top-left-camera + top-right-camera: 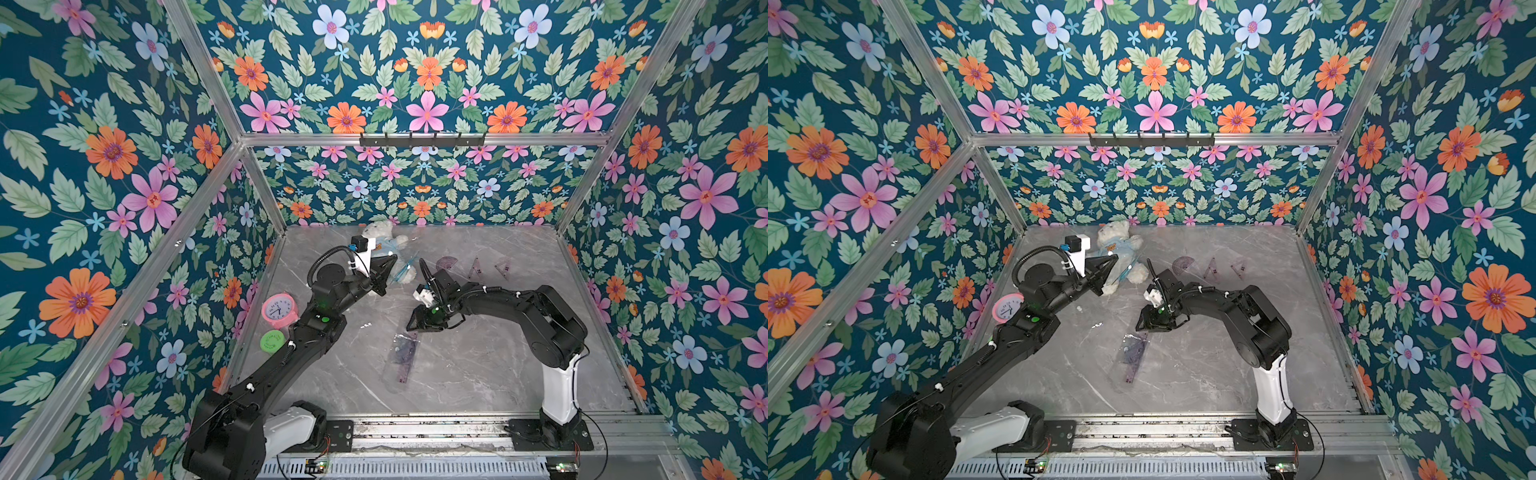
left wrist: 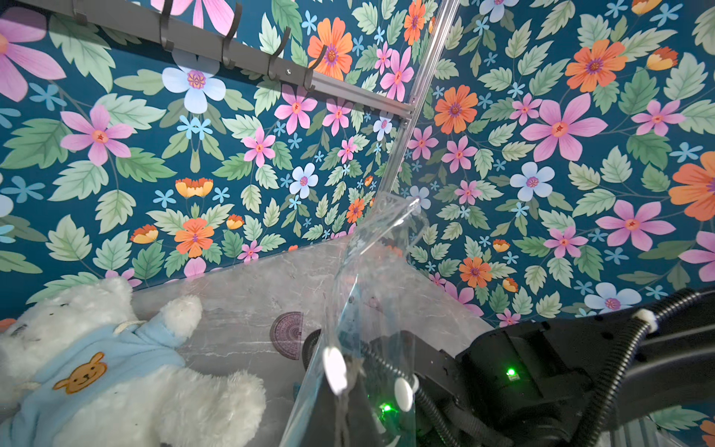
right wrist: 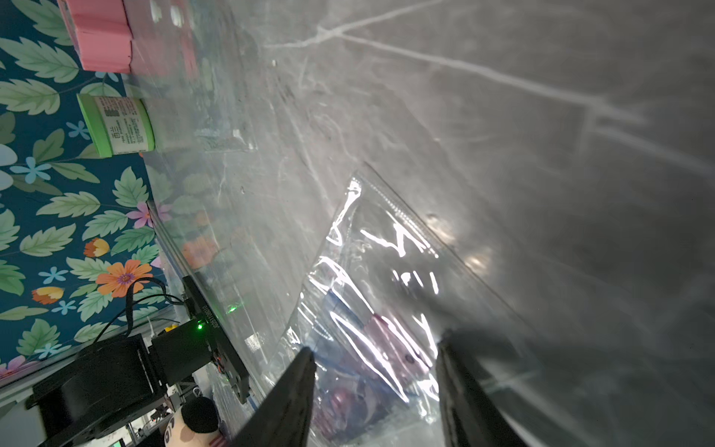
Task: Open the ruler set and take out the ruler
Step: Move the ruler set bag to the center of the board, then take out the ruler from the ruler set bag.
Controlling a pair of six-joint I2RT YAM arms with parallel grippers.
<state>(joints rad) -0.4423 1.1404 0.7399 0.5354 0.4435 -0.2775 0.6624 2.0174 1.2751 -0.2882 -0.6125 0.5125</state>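
The ruler set is a clear plastic pouch (image 1: 401,353) lying flat on the grey marble table (image 1: 478,365), with a purple ruler (image 1: 402,362) showing through it. My right gripper (image 1: 415,328) hovers open over the pouch's far end. In the right wrist view its dark fingers (image 3: 305,371) stand either side of the glossy pouch (image 3: 387,271), purple ruler (image 3: 387,333) between them. My left gripper (image 1: 392,269) is raised beside the teddy bear, shut on a separate clear plastic cover (image 2: 360,294) with white snap buttons (image 2: 334,367); the jaws themselves are hidden in the left wrist view.
A purple protractor (image 1: 452,262) and two set squares (image 1: 476,267) (image 1: 503,266) lie on the far side. A white teddy bear (image 1: 384,235) lies at the back. A pink clock (image 1: 278,309) and a green-lidded jar (image 1: 272,340) stand by the left wall.
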